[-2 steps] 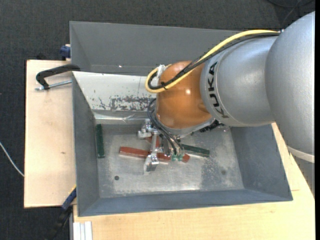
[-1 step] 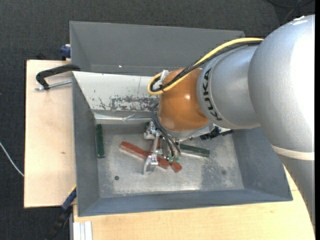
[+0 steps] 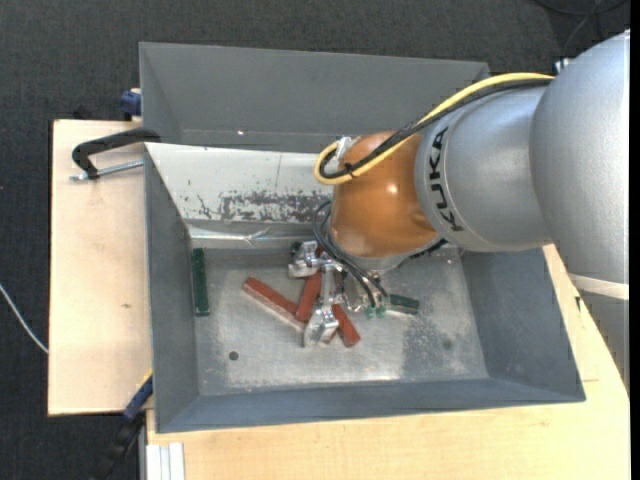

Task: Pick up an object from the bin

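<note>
Gripper (image 3: pixel 325 320) was low over crossed red-brown sticks (image 3: pixel 268 294); its grip state was indeterminable. The sticks were probably light and stiff, best pinched across the narrow width.

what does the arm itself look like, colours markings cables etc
The arm is a thick, rounded, silver-grey casing with KUKA lettering in black near the wrist. An orange domed cover caps the wrist, and a yellow cable runs along the arm and loops onto that cover. Below it sits a bare-metal gripper.
</note>
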Controlling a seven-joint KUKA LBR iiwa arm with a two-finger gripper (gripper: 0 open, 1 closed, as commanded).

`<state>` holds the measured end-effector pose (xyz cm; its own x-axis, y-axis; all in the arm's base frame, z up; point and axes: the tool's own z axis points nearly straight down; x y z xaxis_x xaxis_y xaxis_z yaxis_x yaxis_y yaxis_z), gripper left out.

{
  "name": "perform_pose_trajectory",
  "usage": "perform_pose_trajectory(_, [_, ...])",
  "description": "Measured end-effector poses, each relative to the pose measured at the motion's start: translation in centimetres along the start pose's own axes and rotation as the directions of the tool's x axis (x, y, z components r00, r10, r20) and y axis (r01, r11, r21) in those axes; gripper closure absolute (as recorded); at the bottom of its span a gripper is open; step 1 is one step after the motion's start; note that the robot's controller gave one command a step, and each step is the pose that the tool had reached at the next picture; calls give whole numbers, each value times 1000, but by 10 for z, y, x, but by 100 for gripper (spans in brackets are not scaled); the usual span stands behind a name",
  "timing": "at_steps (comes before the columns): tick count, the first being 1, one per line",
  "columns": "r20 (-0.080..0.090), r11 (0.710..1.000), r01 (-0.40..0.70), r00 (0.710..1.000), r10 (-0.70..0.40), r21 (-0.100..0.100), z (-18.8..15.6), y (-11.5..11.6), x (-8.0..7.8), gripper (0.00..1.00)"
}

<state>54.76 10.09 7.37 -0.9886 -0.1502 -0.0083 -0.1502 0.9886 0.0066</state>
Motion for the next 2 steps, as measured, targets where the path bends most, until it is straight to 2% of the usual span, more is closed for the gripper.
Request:
perform_pose_trajectory(1, [-3,972,-233,972,233,6,-1,18,3,0])
perform_pose_trajectory(2, [2,1000,4,1000,-4,-3,-4,-21,20,100])
